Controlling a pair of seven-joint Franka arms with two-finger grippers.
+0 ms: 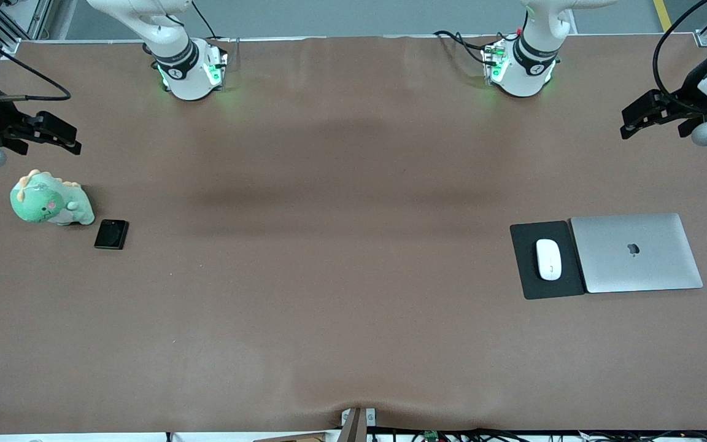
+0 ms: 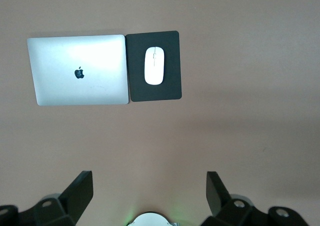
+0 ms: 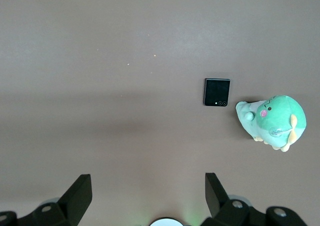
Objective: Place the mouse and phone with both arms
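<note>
The mouse (image 1: 548, 259) lies on a pad (image 1: 528, 282), long axis running toward the bases; the phone (image 1: 111, 234) lies likewise beside a plush (image 1: 50, 199). Both pincers, left (image 1: 648, 116) and right (image 1: 53, 132), hang wide apart over the worktop (image 1: 329, 276) ends.

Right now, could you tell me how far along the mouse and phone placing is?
The mouse lies on its mouse pad beside the closed laptop; the phone lies beside the dinosaur plush. The left gripper and right gripper hang open, holding nothing. Whether more remains is unclear.

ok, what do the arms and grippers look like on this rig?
Two white arms with black joint bands, green lights glowing at both bases, black cables trailing. Left gripper and right gripper are black, with two angular fingers each.
</note>
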